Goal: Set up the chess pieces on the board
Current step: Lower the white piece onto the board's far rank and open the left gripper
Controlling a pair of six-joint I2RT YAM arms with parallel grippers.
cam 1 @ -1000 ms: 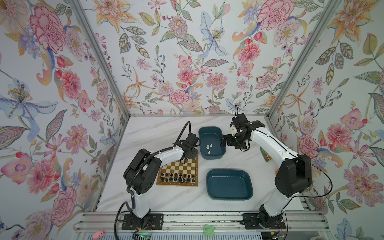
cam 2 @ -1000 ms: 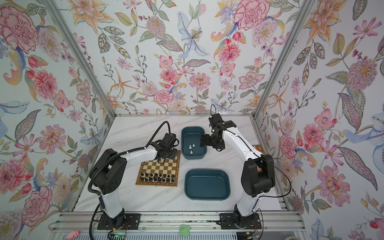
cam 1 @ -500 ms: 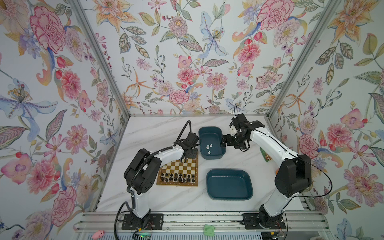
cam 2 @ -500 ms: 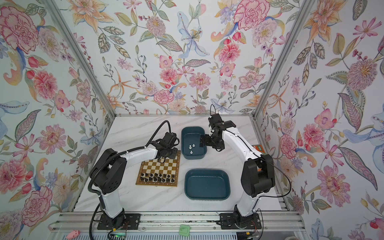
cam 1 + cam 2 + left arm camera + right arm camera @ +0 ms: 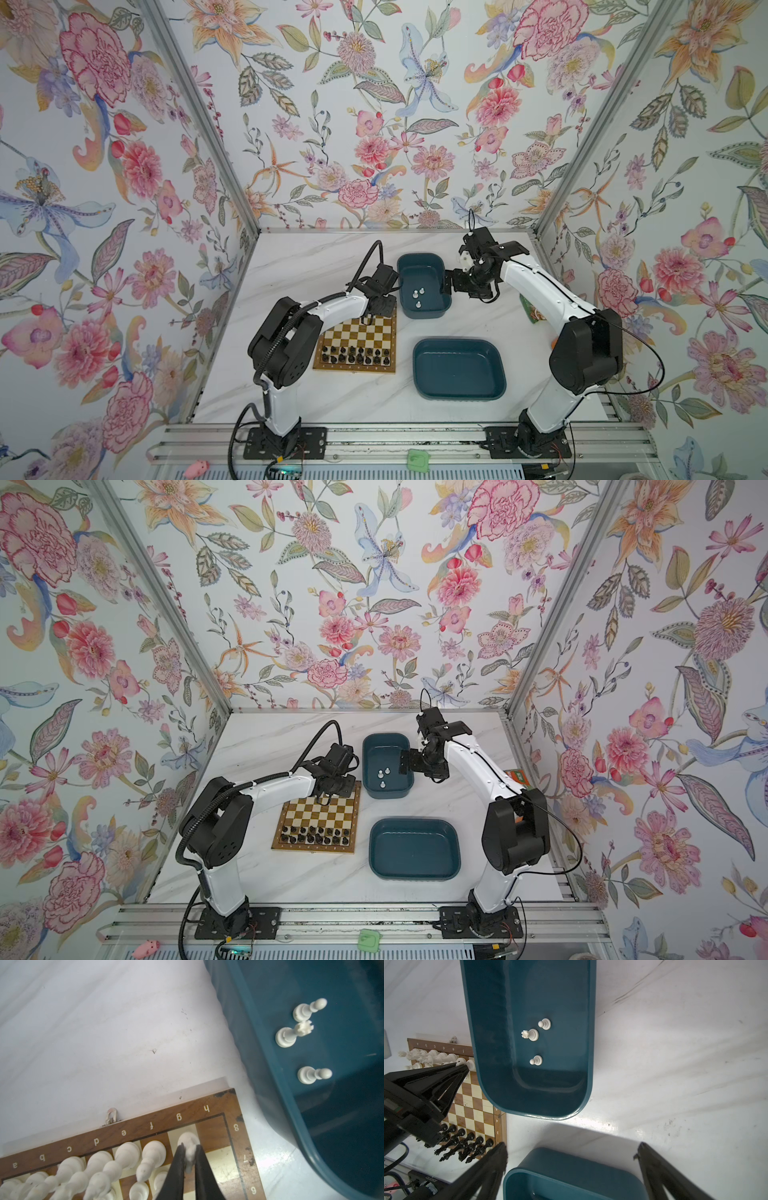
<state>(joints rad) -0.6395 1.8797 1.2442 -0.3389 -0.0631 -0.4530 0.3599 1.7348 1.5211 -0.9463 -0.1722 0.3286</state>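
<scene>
The board (image 5: 357, 337) (image 5: 320, 812) lies left of centre, with black chess pieces (image 5: 357, 355) filling its two near rows. In the left wrist view, white chess pieces (image 5: 126, 1153) stand along the board's (image 5: 145, 1126) lettered far edge. My left gripper (image 5: 188, 1148) (image 5: 367, 320) is shut on a white piece (image 5: 187, 1139) whose base rests on the pale square by the letter g. Three white pieces (image 5: 533, 1035) (image 5: 417, 293) stand in the far teal tub (image 5: 483, 1022). My right gripper (image 5: 571, 1147) (image 5: 446, 282) hangs wide open by that tub's right side, holding nothing.
A second teal tub (image 5: 459, 390) sits near the front, right of the board, with nothing showing in it. A small orange and green object (image 5: 534, 313) lies at the table's right edge. Floral walls close in the left, back and right sides.
</scene>
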